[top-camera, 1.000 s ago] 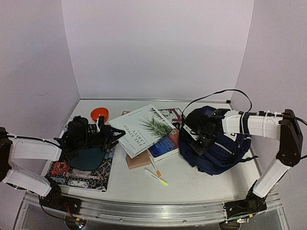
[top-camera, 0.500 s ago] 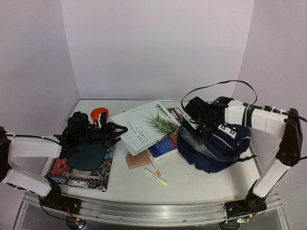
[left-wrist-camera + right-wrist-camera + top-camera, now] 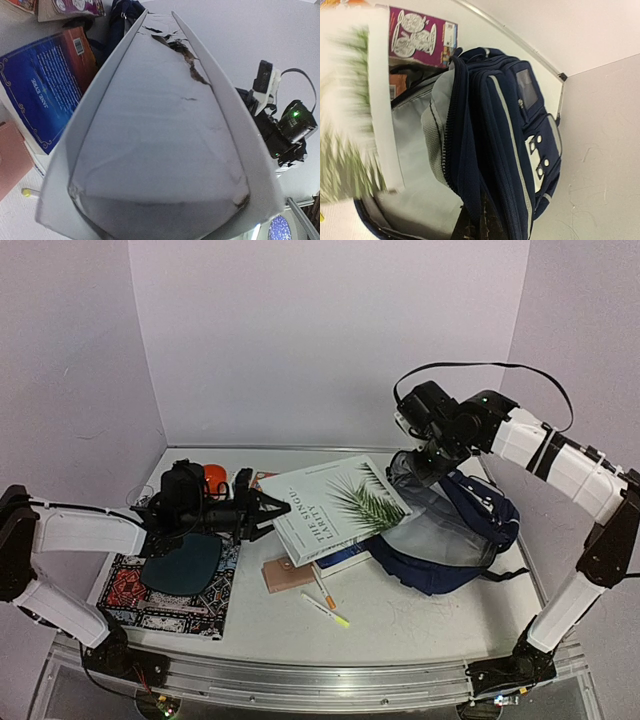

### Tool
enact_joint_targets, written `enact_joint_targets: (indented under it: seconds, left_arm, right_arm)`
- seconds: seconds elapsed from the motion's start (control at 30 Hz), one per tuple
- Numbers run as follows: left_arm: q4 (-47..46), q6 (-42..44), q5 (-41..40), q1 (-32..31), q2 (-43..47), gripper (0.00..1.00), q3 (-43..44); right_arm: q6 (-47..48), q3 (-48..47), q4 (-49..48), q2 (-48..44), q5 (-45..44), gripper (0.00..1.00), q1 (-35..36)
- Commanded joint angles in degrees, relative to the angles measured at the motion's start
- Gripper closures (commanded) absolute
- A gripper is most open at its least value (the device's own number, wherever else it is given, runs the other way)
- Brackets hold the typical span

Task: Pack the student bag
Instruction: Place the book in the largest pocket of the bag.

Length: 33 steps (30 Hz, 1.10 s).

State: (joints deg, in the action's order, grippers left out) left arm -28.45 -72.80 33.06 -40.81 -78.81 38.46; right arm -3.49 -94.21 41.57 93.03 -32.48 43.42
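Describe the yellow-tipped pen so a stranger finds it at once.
Start at the big navy student bag on the right. Left of it, beside the small pink notebook, lie two pens. The yellow-tipped pen is the nearer, with a white body; the orange-tipped pen lies behind.

The white book [image 3: 335, 508] with the palm leaf, held tilted above the middle of the desk, carries its title in dark capitals over two lines: "THE SINGU" and "LARITY". In the overhead view the letters stand sideways on the cover's left part.

In the left wrist view, the blue book [image 3: 45, 95] lying flat on the desk shows "JANE EYRE" in pale capitals inside an ornate border. A barcode patch sits near its far corner, its digits too small to read.

The purple booklet [image 3: 422, 37] near the desk's far edge has cartoon drawings, but its lettering cannot be made out. The grey label on the backpack [image 3: 505, 145] shows nothing legible.
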Motion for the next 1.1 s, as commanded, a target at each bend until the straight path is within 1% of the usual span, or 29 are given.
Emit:
enact_joint_targets:
  seconds: [0.0, 0.1, 0.23, 0.53, 0.73, 0.83, 1.07]
  left_arm:
    - [-3.4, -0.5, 0.3, -5.2, -4.4, 0.68, 7.1]
    - [-3.4, -1.5, -1.4, -6.7, -6.9, 0.68, 9.2]
    - [-3.4, -3.2, -4.0, -7.0, -10.2, 0.68, 12.0]
    - [-3.5, -8.5, -5.5, -9.4, -21.2, 0.68, 21.7]
    - [-3.7, -12.2, -6.7, -10.4, -26.7, 0.68, 27.2]
    - [-3.7, -13.0, -7.5, -11.6, -29.8, 0.68, 31.5]
    - [-3.8, -15.3, -13.3, -14.4, -37.9, 0.68, 40.1]
  right_arm:
    - [1.1, -5.8, -2.1, -2.3, -3.7, 1.00, 0.5]
    - [0.9, -6.6, -2.3, -1.7, -2.6, 1.00, 0.4]
    - [-0.1, -6.5, -3.5, -1.3, -0.6, 1.00, 0.4]
    - [-1.8, -5.8, -6.3, -0.9, 4.2, 1.00, 0.4]
    - [-2.5, -4.6, -7.4, -1.6, 6.2, 1.00, 0.5]
    - [-2.9, -4.2, -7.9, -2.0, 7.0, 1.00, 0.5]
    - [-3.9, -3.0, -8.2, -2.9, 9.3, 1.00, 0.7]
